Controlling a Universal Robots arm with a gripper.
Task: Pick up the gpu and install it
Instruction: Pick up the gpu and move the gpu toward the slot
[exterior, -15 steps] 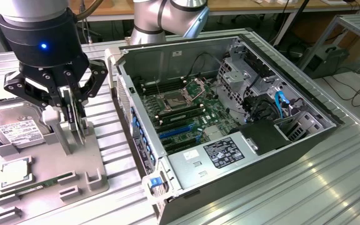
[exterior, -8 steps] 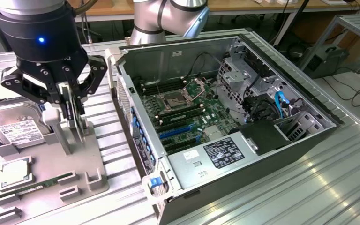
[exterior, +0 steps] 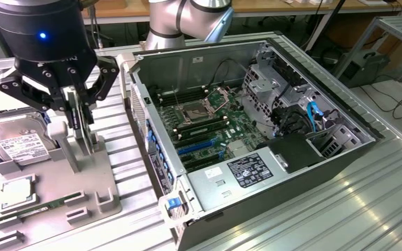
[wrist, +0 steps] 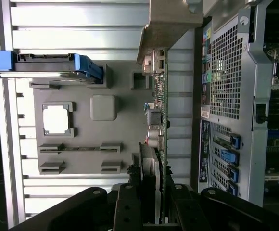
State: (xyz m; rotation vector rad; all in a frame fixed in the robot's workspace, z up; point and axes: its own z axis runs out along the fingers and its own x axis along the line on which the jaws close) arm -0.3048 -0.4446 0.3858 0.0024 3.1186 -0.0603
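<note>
The gripper (exterior: 79,123) hangs over the grey tray (exterior: 54,194) at the exterior view's left, fingers pointing down. Its jaws are closed on the graphics card (exterior: 84,139), one finger on each face.

In the wrist view the gripper (wrist: 153,188) clamps the near end of the graphics card (wrist: 161,120), which is seen edge-on. The pale metal bracket sits at the card's far end.

The card stands upright on its edge above the tray (wrist: 122,130), just beside the computer case (wrist: 226,72). Its lower end meets an upright holder on the tray; whether it rests in the holder or is lifted clear cannot be told.

Other parts on the tray:
- The hard drive (exterior: 16,141) with a white label stands tilted at the far end.
- The square processor chip (exterior: 16,191) lies flat in a recess.
- The memory stick (exterior: 45,204) lies in a slot at the near end.

The computer case (exterior: 313,175) lies open on the ribbed metal table (exterior: 341,209). The motherboard (exterior: 219,125) is exposed, with one blue expansion slot among black ones toward its near edge.
</note>
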